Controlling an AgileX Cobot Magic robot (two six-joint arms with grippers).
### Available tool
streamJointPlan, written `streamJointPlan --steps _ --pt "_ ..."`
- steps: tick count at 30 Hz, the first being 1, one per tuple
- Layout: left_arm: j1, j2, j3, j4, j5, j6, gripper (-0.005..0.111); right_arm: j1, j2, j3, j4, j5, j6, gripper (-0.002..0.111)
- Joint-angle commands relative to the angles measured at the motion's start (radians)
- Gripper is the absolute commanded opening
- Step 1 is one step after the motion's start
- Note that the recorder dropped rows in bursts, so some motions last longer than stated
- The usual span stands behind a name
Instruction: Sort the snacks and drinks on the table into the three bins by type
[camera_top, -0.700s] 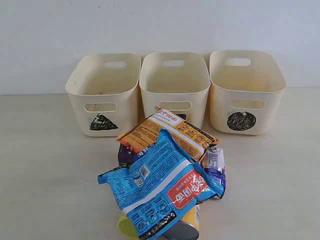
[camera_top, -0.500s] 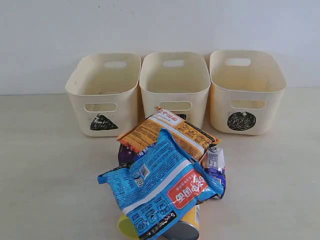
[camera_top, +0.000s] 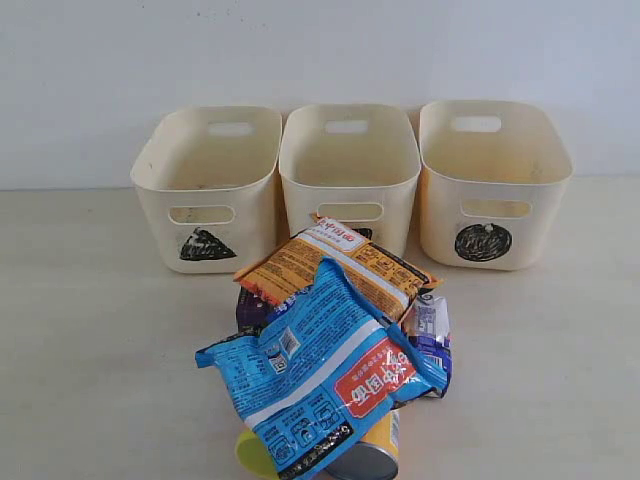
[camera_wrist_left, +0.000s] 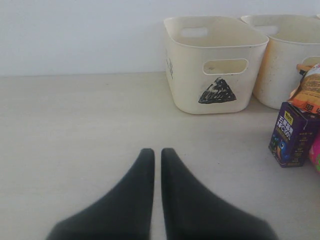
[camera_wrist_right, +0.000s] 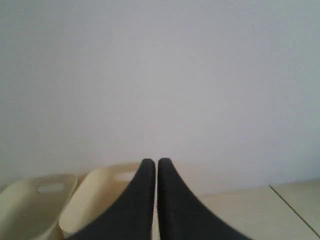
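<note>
Left end effector (camera_wrist_left: 156, 155) and right end effector (camera_wrist_right: 152, 162) are both pinched together, empty. The blue foil bag (camera_top: 320, 370) lies off to the right of the left one, and looks light, crinkly and slippery; I'd pinch a sealed edge.

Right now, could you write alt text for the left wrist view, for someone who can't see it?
The left gripper, black, shut and empty, reaches over a pale table. Beyond it stand a cream bin marked with a black triangle and a dark purple carton.
</note>
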Motion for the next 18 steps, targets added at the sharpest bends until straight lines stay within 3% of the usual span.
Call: streamJointPlan --steps 1,3,8,11,14,18 --pt "0.002 -0.002 -0.004 0.000 -0.008 -0.009 0.004 0.002 0.115 -0.118 0.014 0.214 -0.115 0.000" --pt "0.002 -0.002 -0.004 0.000 -0.008 -0.009 0.004 0.002 0.164 -0.166 0.107 0.299 -0.240 0.000" --pt "0.002 -0.002 -0.004 0.000 -0.008 -0.009 0.004 0.002 0.307 -0.302 0.549 0.621 -0.712 0.000" --pt "0.002 -0.002 -0.004 0.000 -0.008 -0.009 0.004 0.002 0.373 -0.328 0.772 0.707 -0.919 0.000" --pt "0.002 -0.002 -0.004 0.000 -0.008 -0.009 0.004 0.004 0.414 -0.325 0.938 0.767 -1.063 0.000" --pt "0.002 -0.002 -0.004 0.000 -0.008 -0.009 0.004 0.096 0.453 -0.325 0.954 0.769 -1.076 0.000"
